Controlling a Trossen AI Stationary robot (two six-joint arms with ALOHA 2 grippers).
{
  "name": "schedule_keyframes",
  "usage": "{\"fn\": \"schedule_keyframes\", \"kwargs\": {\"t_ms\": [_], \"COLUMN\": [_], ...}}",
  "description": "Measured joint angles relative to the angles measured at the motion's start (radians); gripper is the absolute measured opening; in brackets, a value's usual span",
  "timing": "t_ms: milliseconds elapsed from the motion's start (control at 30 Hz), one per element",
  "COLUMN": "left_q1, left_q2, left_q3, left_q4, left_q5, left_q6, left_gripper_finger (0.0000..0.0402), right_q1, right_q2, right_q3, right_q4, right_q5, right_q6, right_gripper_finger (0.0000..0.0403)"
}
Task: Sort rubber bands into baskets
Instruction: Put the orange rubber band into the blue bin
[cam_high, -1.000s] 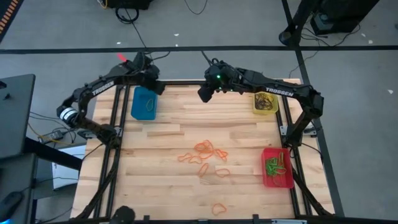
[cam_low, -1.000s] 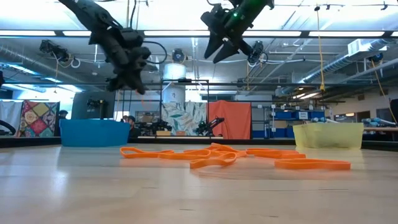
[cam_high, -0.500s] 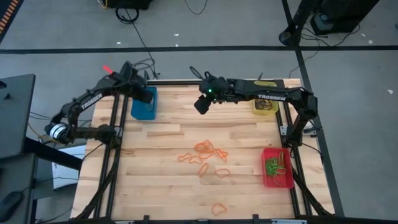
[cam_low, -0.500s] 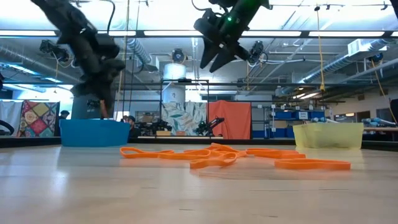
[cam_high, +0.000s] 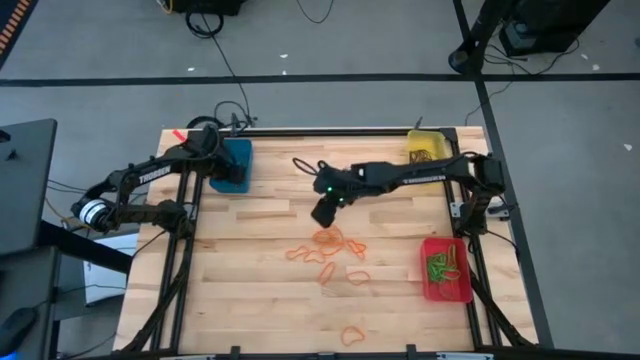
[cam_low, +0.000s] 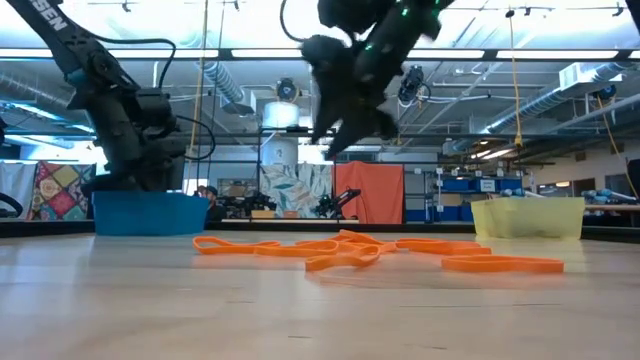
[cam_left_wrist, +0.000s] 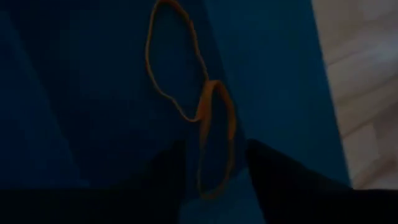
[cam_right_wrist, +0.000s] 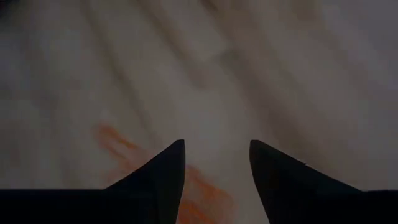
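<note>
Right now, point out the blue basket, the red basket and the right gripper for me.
blue basket (cam_high: 240, 166), high view, on its rim beside the left arm.
red basket (cam_high: 447, 290), high view, on its bare floor.
right gripper (cam_high: 323, 214), high view, midway between its open fingertips.

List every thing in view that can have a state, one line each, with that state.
Left gripper: open, over the blue basket.
Right gripper: open, empty, above the orange bands on the table.
Blue basket: upright, holds two orange bands.
Yellow basket: upright, holds dark bands.
Red basket: upright, holds green bands.
Orange bands on the table: loose, still unsorted.
</note>
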Motion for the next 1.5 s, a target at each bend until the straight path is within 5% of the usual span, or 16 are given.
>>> {"fn": "schedule_keyframes", "kwargs": {"t_ms": [100,200,300,467,733,900,1033,1333,1500], "left_q1": [0.000,0.000,-0.009,-0.056,-0.238,-0.379,-0.475,-0.665,-0.718], "left_q2": [0.000,-0.012,-0.049,-0.175,-0.371,-0.407,-0.405,-0.397,-0.375], "left_q3": [0.007,0.046,0.094,0.175,0.211,0.211,0.210,0.210,0.210], "left_q4": [-0.007,-0.049,-0.116,-0.238,-0.305,-0.292,-0.264,-0.176,-0.174], "left_q5": [0.013,0.014,-0.027,-0.015,0.121,-0.015,-0.097,-0.237,-0.326], "left_q6": [0.000,-0.021,-0.048,-0.055,-0.285,-0.422,-0.515,-0.650,-0.682], "left_gripper_finger": [0.0216,0.0237,0.0240,0.0240,0.0240,0.0240,0.0240,0.0240,0.0238], "right_q1": [0.004,0.027,0.049,0.080,0.150,0.169,0.161,0.150,0.151], "right_q2": [0.047,0.100,0.137,0.161,0.159,0.159,0.158,0.152,0.151], "right_q3": [-0.054,-0.081,-0.084,-0.086,-0.084,-0.116,-0.186,-0.349,-0.361], "right_q4": [0.163,0.216,0.206,0.154,0.150,0.218,0.356,0.525,0.522], "right_q5": [-0.073,0.016,0.102,0.064,0.077,0.191,0.163,0.112,0.105], "right_q6": [0.104,0.134,0.159,0.177,-0.042,-0.316,-0.450,-0.473,-0.490], "right_gripper_finger": [0.0186,0.0178,0.0172,0.0171,0.0170,0.0158,0.0149,0.0145,0.0095]}}
